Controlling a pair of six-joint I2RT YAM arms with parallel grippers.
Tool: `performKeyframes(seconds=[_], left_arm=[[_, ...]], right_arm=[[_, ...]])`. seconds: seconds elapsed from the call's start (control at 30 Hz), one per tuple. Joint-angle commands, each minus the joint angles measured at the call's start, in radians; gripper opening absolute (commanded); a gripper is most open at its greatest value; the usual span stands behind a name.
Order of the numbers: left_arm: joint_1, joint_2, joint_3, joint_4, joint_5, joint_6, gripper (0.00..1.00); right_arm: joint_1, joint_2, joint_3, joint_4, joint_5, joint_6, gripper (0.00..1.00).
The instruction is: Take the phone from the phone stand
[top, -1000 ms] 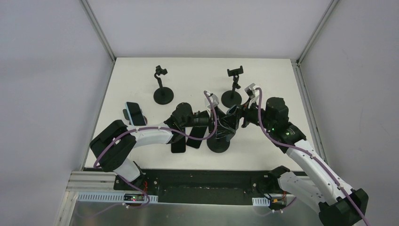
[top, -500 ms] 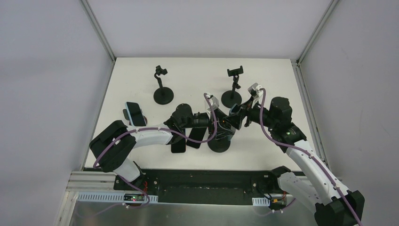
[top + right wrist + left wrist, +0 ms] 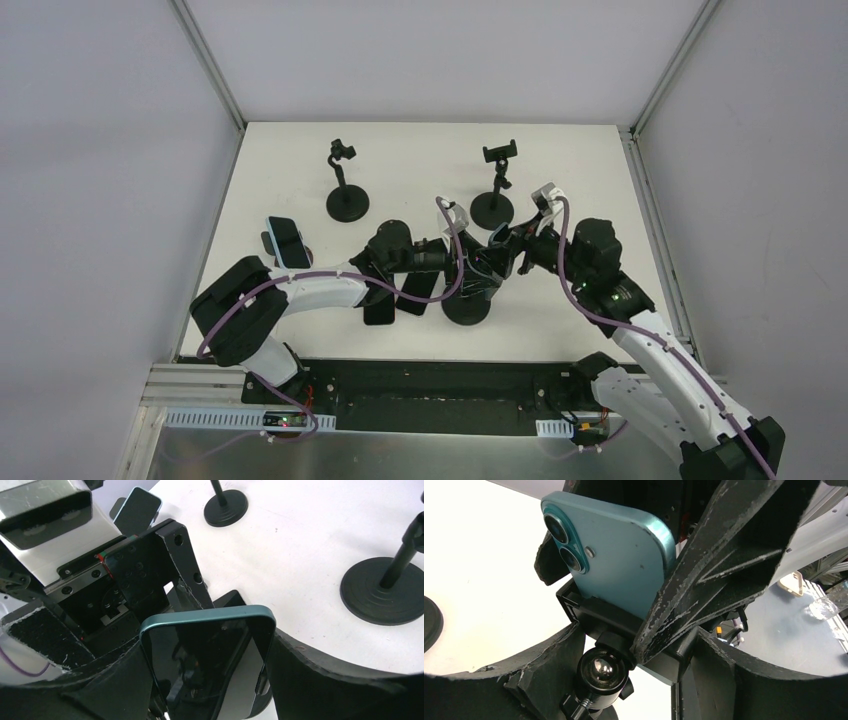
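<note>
Both arms are the same build. Left arm (image 3: 310,287) and right arm (image 3: 665,355): white link shells, chunky black joint housings (image 3: 240,310). Silver-grey camera box (image 3: 455,215) on each wrist, with a purple cable (image 3: 320,273) running from it outside the shells. Fingers (image 3: 659,625): matte black, truss-style triangular cut-outs, edges scuffed pale. Below the camera box is a black mounting plate (image 3: 150,560) with round screw holes and a small red/green mark.

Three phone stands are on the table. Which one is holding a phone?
The near phone stand, closest to the arm bases: its clamp grips the teal phone. The far-left stand and far-right stand have empty clamps.
</note>
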Motion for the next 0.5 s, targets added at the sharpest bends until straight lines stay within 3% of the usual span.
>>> performKeyframes(seconds=[0.0, 0.1, 0.2, 0.33, 0.47], left_arm=[[-0.009, -0.037, 0.046, 0.006, -0.018, -0.119, 0.61], [-0.01, -0.046, 0.034, 0.004, -0.038, -0.113, 0.67], [-0.01, -0.065, 0.023, 0.0, -0.054, -0.108, 0.87], [-0.01, -0.08, 0.02, -0.006, -0.07, -0.111, 0.98], [-0.011, -0.085, 0.025, -0.01, -0.085, -0.115, 0.99]], right_arm=[[0.04, 0.0, -0.041, -0.114, 0.368, 0.03, 0.0], [0.064, -0.012, -0.045, -0.101, 0.408, 0.076, 0.0], [0.081, -0.024, -0.041, -0.108, 0.448, 0.088, 0.0], [0.11, -0.029, -0.036, -0.116, 0.482, 0.107, 0.0], [0.151, -0.034, -0.032, -0.131, 0.523, 0.118, 0.0]])
